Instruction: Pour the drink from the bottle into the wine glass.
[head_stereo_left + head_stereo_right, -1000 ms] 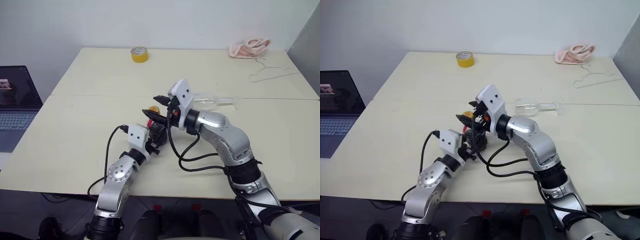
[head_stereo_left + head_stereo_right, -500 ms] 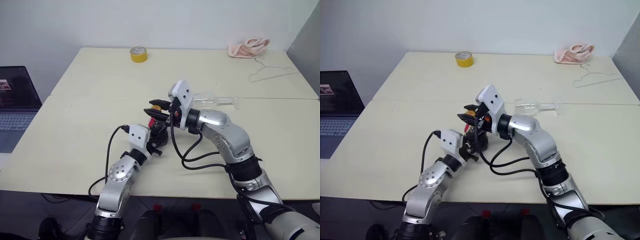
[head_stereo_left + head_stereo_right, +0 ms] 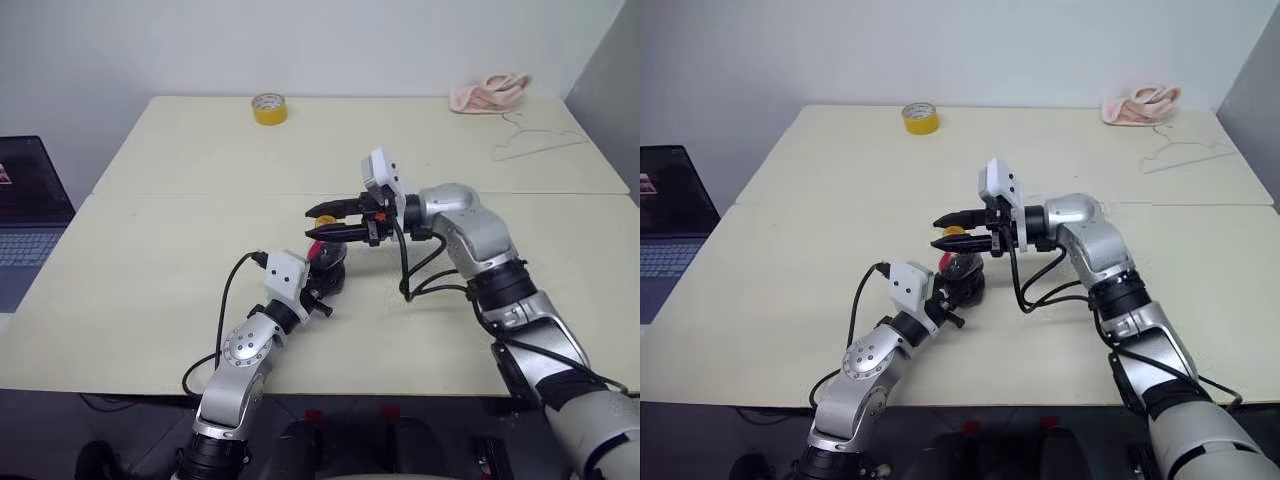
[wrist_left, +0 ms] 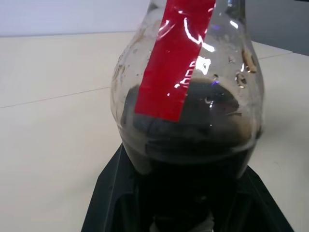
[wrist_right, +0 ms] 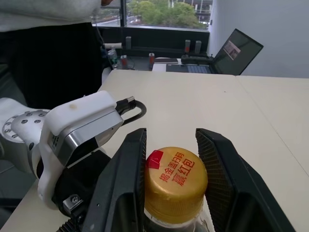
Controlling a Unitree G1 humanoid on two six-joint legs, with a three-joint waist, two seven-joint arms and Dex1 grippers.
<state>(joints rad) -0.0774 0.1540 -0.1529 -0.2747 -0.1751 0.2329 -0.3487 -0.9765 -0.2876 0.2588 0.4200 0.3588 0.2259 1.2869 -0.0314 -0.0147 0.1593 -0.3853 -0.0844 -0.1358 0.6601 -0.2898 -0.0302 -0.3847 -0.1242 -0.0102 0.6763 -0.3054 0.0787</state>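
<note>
The bottle (image 3: pixel 328 268) stands upright near the middle of the table (image 3: pixel 150 250). It is squat and clear, with a red strip (image 4: pixel 176 63) down its neck. The drink (image 4: pixel 193 150), nearly black, fills its lower part. My left gripper (image 3: pixel 324 284) is shut on the bottle's body from the near side. Level and pointing left, my right gripper (image 5: pixel 171 140) reaches in from the right. Its fingers (image 5: pixel 126 183) press either side of the yellow-orange cap (image 5: pixel 175 178). The wine glass is hidden behind my right arm.
A yellow tape roll (image 3: pixel 266 108) lies at the table's far edge. A pink cloth (image 3: pixel 488 92) and a wire hanger (image 3: pixel 530 148) are at the far right. An open laptop (image 3: pixel 25 215) sits off the left side. A person in dark clothes (image 5: pixel 48 53) stands close by.
My right gripper has turned level, pointing left, and its fingers have narrowed onto the cap. The left gripper has tightened on the bottle. The bottle has shifted a little to the right.
</note>
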